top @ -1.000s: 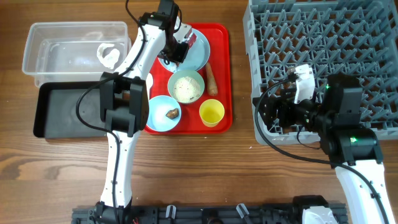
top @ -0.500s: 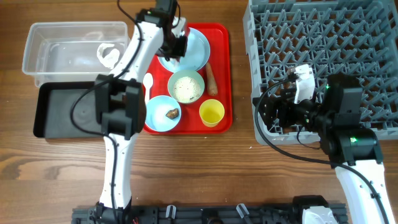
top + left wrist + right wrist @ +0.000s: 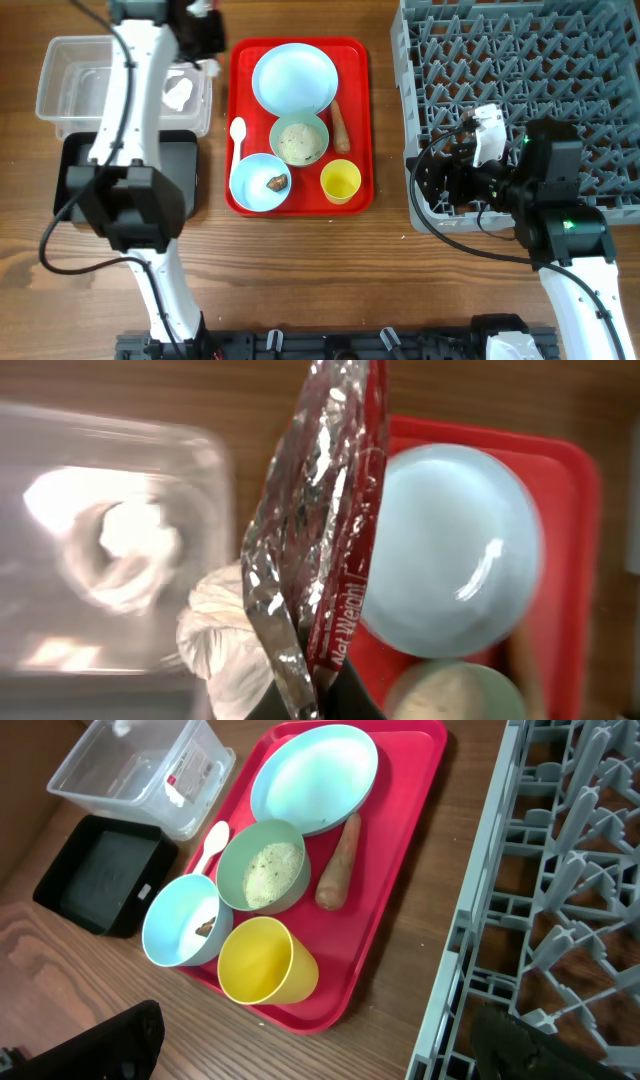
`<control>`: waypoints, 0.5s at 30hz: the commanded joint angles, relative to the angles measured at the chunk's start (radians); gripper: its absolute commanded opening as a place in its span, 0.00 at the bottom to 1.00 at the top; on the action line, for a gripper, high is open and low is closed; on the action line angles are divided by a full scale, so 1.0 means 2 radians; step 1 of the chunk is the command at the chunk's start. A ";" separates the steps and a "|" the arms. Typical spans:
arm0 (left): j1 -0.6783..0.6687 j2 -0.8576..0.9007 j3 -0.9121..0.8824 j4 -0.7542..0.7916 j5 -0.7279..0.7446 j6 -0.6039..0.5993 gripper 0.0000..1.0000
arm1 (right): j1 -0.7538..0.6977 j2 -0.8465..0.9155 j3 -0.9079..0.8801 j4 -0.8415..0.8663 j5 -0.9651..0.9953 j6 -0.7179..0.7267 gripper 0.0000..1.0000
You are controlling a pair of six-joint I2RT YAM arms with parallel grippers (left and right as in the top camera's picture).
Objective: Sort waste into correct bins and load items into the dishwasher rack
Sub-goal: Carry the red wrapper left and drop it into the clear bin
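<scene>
Left jaws gripped the red wrapper (image 3: 322, 510) above the right end of the clear tub (image 3: 100, 95), right jaws wide and empty; released off-centre, the light foil could drift onto the desk (image 3: 330, 270).

This looks like a robotics lab station dressed with kitchen things. A left arm (image 3: 125, 110) and a right arm (image 3: 575, 290), white and black, rise from a black rail (image 3: 330, 345) at the edge of a plain wooden bench (image 3: 320, 260), and loose cables (image 3: 430, 222) loop by the right pincer (image 3: 432, 187). A grey dishwasher rack (image 3: 520, 60) sits directly on the wood close beside that pincer. A red tray (image 3: 362, 130) of plastic dishes lies between the two pincers. The left pincer (image 3: 207, 40), pinching a foil snack wrapper (image 3: 320, 510), hangs at the edge of a clear tub (image 3: 60, 80).
</scene>
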 commanded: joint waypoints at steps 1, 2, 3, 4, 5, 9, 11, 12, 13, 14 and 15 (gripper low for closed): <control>0.046 0.001 0.000 -0.007 -0.029 -0.019 0.04 | 0.001 0.003 0.011 -0.001 -0.007 -0.005 1.00; 0.055 0.004 -0.001 -0.007 -0.030 -0.023 0.04 | 0.001 0.003 0.011 -0.001 -0.006 -0.005 1.00; 0.064 0.008 -0.001 -0.008 -0.032 -0.032 0.04 | 0.001 0.003 0.011 -0.001 -0.006 -0.005 1.00; 0.073 0.013 -0.002 -0.009 -0.033 -0.042 0.04 | 0.001 0.003 0.011 -0.001 -0.007 -0.005 1.00; 0.080 0.017 -0.006 -0.008 -0.033 -0.052 0.04 | 0.001 0.003 0.011 -0.001 -0.007 -0.005 1.00; 0.095 0.020 -0.025 -0.002 -0.032 -0.075 0.70 | 0.001 0.003 0.011 -0.001 -0.007 -0.005 1.00; 0.097 0.020 -0.028 -0.001 -0.032 -0.080 1.00 | 0.001 0.003 0.011 -0.001 -0.007 -0.005 1.00; 0.097 0.020 -0.028 0.000 -0.032 -0.080 1.00 | 0.001 0.003 0.011 -0.001 -0.006 -0.005 1.00; 0.097 0.020 -0.028 0.001 -0.032 -0.080 1.00 | 0.001 0.003 0.011 -0.001 -0.007 -0.005 1.00; 0.097 0.020 -0.028 0.002 -0.032 -0.080 1.00 | 0.001 0.003 0.011 -0.001 -0.006 -0.005 1.00; 0.097 0.020 -0.028 0.002 -0.032 -0.084 1.00 | 0.001 0.003 0.011 -0.001 -0.006 -0.005 1.00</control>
